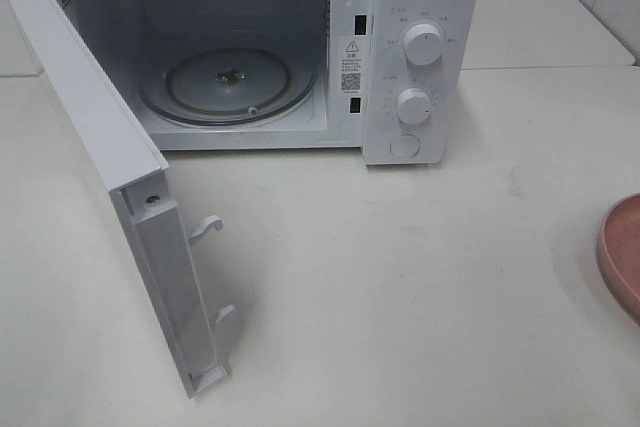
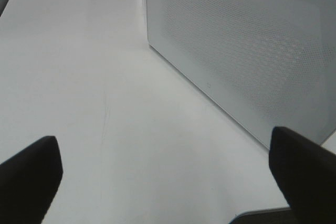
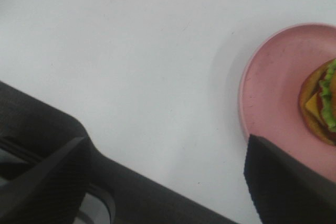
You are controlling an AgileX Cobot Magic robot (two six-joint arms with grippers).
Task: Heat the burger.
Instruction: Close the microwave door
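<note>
The white box-shaped microwave oven (image 1: 300, 47) stands at the far edge of the pale surface (image 1: 400, 297) with its door (image 1: 110, 197) swung open and its glass turntable (image 1: 228, 82) bare, so the step in hand looks like fetching the food. The right gripper (image 3: 168, 182), fingers spread wide and holding nothing, should centre over the bun and close low around its sides. The tall lettuce-and-cheese burger (image 3: 321, 103) sits upright, long axis vertical, on the round pink plate (image 3: 273, 93) at the surface's right edge; the left gripper (image 2: 168, 177) is wide and empty too.

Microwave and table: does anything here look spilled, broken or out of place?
Nothing stands out. The microwave door is swung wide open, the glass turntable sits empty and flat, and the burger rests on the pink plate near the table's right edge. No spills visible.
</note>
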